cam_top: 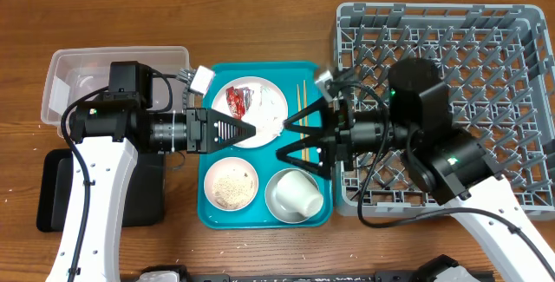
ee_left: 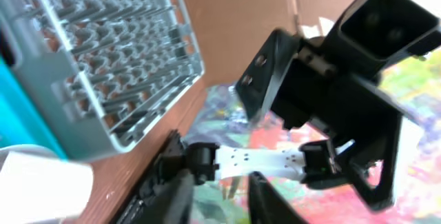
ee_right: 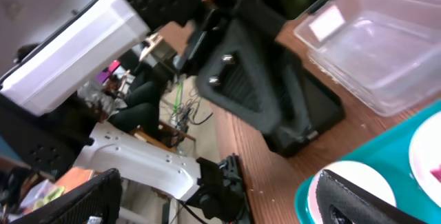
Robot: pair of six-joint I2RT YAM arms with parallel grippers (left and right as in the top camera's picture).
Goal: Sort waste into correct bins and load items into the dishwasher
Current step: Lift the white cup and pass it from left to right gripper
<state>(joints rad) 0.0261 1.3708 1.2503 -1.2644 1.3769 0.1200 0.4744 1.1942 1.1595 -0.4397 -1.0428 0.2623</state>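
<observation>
Wrapper (cam_top: 236,101) and tissue (cam_top: 262,100) lie side by side on a white plate (cam_top: 264,82) at the far end of the teal tray (cam_top: 263,219), which sits mid-counter. We see the counter (cam_top: 260,13) as bare brown wood. On the same tray, a bowl (cam_top: 212,176) at the near left holds rice (cam_top: 232,191), a cup (cam_top: 295,193) sits at the near right, and the chopsticks (cam_top: 300,100) lie just right of the plate. The tub (cam_top: 87,78) stands at the far left, and the black tray (cam_top: 56,186) lies nearer us, partly under the left arm. The rack (cam_top: 486,48) fills the right side of the counter. It is touching the teal tray or just beside it; we cannot tell which.

Our left pincer (cam_top: 251,130) hangs over the plate's near edge, its jaws a little apart with nothing between them in the wrist view. Our right pincer (cam_top: 284,141) faces it from the rack side, jaws spread wide and empty, above the tray between plate and cup.

Past the counter's edge the room is blurred. The left wrist view shows a patch of red, green and white beyond the wood. The right wrist view shows dark clutter and thin cables below the edge.
</observation>
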